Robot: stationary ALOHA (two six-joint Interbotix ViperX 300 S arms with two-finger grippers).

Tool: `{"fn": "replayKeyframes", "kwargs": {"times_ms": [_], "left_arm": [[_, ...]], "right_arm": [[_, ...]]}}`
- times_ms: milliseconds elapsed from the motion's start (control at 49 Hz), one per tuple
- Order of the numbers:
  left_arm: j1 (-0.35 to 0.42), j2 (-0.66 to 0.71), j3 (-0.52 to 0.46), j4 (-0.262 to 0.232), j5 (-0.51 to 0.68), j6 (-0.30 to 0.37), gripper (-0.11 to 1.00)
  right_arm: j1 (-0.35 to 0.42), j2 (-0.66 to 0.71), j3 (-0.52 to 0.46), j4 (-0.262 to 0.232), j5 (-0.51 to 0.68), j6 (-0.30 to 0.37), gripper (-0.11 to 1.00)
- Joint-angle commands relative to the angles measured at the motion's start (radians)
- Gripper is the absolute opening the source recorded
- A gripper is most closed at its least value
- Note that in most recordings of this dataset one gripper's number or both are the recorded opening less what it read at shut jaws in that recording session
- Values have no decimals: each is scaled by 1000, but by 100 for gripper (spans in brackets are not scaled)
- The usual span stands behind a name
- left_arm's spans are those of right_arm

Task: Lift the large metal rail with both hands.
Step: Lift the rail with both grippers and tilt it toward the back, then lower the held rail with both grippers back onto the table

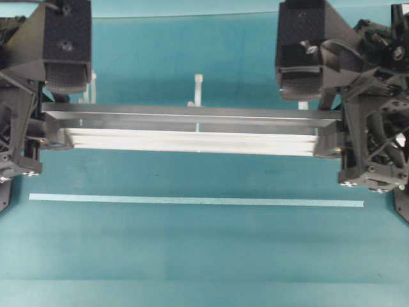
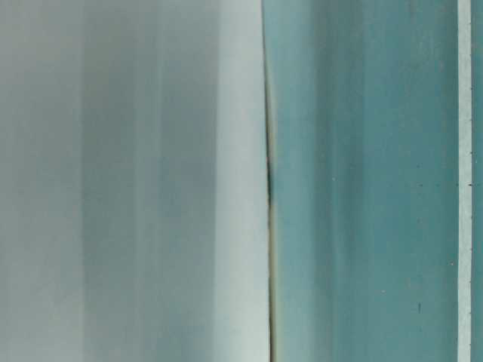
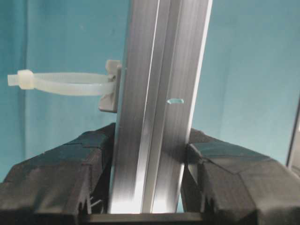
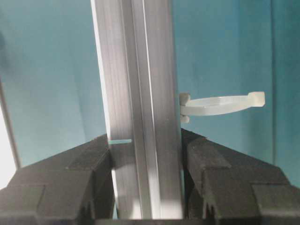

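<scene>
Aluminium, long and grooved: rail (image 1: 192, 131) spanning nearly from one side of the overhead view to the other, above the teal table (image 1: 192, 256), level, one end in each gripper. Looks raised already, judging by its large size in the overhead view and the blurred pale mass filling the left half of the table-level view; height not certain.

Left gripper (image 3: 150, 161) clenched on the rail's left end, pads (image 3: 93, 154) pressed flat against both side walls. Right gripper (image 4: 145, 159) clamped the same way on the right end.

Probably stiff, no sag visible between the two holds. Likely moderately heavy for its length, so best carried at both ends as now. Smooth bare metal, likely slippery; could slide in the pads if one end rises faster. Hardly fragile, but the white pegs (image 1: 199, 86) on the far side seem thin plastic loops, easy to bend or snag.

Tape strip (image 1: 192, 200) lying near, well apart from the rail. Open table all around, free room upward.
</scene>
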Motion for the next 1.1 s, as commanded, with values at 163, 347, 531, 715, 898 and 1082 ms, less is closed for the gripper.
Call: {"fn": "replayKeyframes", "kwargs": {"times_ms": [163,347,531,715,898,1082], "left_arm": [[11,8,-49,5,-18,-20,37],[9,8,-57,8,-17,-20,37],[8,8,-57,5,-14,-20,37],[6,8,-57,8,-12,-20,37],[8,9,-46,8,-12,-20,37],[12,3,34,8,-48,-18,37]], "right_arm": [[8,5,-41,3,-21,12,38],[8,2,-38,3,-20,12,38],[8,2,-34,3,-21,12,38],[8,2,-32,3,-21,12,38],[9,2,-8,3,-21,11,38],[15,0,78,3,-35,-2,38]]}}
